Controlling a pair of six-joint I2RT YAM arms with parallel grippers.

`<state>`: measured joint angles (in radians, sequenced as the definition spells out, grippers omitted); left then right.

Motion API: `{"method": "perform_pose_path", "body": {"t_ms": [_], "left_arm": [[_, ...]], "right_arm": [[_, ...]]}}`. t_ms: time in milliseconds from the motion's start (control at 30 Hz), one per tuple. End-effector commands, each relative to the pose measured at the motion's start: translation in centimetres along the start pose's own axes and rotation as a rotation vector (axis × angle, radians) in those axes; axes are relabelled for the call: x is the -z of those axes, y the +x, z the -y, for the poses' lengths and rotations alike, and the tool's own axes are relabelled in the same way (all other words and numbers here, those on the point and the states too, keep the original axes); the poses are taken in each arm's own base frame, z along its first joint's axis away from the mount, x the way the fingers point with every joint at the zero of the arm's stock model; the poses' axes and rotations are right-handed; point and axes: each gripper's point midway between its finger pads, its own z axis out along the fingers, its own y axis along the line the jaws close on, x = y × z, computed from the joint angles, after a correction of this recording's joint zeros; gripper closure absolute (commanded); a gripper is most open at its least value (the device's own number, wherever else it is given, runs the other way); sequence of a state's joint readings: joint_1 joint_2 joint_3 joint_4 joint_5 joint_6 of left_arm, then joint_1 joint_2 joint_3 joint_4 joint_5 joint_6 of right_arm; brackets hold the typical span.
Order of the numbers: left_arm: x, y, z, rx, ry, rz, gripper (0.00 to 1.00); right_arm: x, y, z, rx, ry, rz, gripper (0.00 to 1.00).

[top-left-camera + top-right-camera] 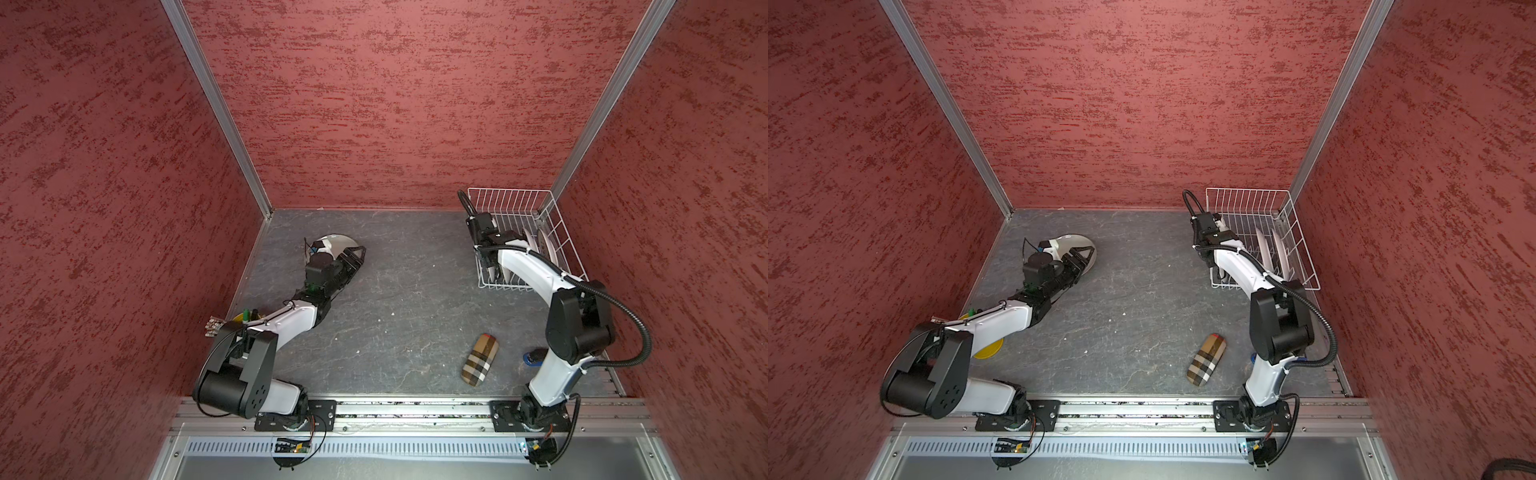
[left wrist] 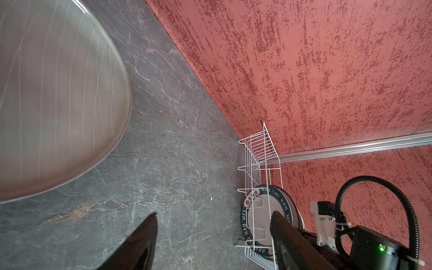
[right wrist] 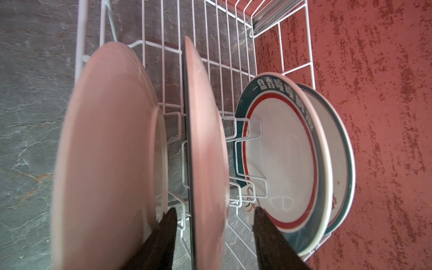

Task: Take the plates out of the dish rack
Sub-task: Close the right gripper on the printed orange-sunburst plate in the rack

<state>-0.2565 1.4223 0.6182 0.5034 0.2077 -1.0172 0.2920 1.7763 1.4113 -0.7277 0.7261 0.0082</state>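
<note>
1. On the far left of the tabletop [image 1: 395,291], a yellow disc [image 1: 988,352] is lying flat, mostly hidden under the left arm's white link.
2. Further in, toward the back-left corner, the grey plate [image 1: 337,240] is lying flat on the table, well apart from the rack. The left wrist view is showing this grey plate [image 2: 58,93] with fine pale lines across its surface.
3. At that plate's right edge the left gripper [image 1: 360,257] is hanging well above the table. Seen from its own wrist camera, the left gripper [image 2: 214,213] is standing with jaws wide apart, only bare table between them, gripping nothing.
4. Right of the middle and nearer the front, a checked case [image 1: 480,359] is lying by itself.
5. In the back-right corner the dish rack [image 1: 513,203] is sitting beside the side wall, and the right gripper [image 3: 214,209] is reaching down into it.
6. Its jaws are standing apart, one on each side of the second plate [image 3: 205,152], with a gap showing on both sides, so nothing is being clamped.
7. Four plates are standing on edge between the prongs:
   - the first plate [image 3: 105,152] is standing on the side toward the open table, then the second;
   - the third plate [image 3: 280,163], with a dark lettered rim and a red ring, and the fourth plate [image 3: 339,152], green-rimmed, are leaning together nearest the wall.
</note>
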Motion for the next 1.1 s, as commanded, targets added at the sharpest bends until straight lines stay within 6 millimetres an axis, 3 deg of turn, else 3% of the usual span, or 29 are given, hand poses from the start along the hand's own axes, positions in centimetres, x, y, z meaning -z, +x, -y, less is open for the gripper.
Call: {"method": "perform_pose_path", "body": {"t_ms": [0,400,900,1067], "left_arm": [[-0.24,0.37,0.0,-0.001,0.012,-0.007,0.24],[-0.01,0.26,0.11,-0.009,0.012,0.001,0.24],[-0.16,0.57,0.38,-0.012,0.017,-0.003,0.24],[-0.07,0.49,0.66,-0.015,0.021,-0.001,0.24]], "right_arm": [[0.02,-0.49,0.3,-0.007,0.032,0.024,0.51],[-0.01,-0.52,0.28,-0.005,0.038,0.024,0.74],[0.11,-1.03,0.2,0.008,0.051,0.029,0.86],[-0.13,-0.75,-0.26,0.024,0.045,0.015,0.98]]}}
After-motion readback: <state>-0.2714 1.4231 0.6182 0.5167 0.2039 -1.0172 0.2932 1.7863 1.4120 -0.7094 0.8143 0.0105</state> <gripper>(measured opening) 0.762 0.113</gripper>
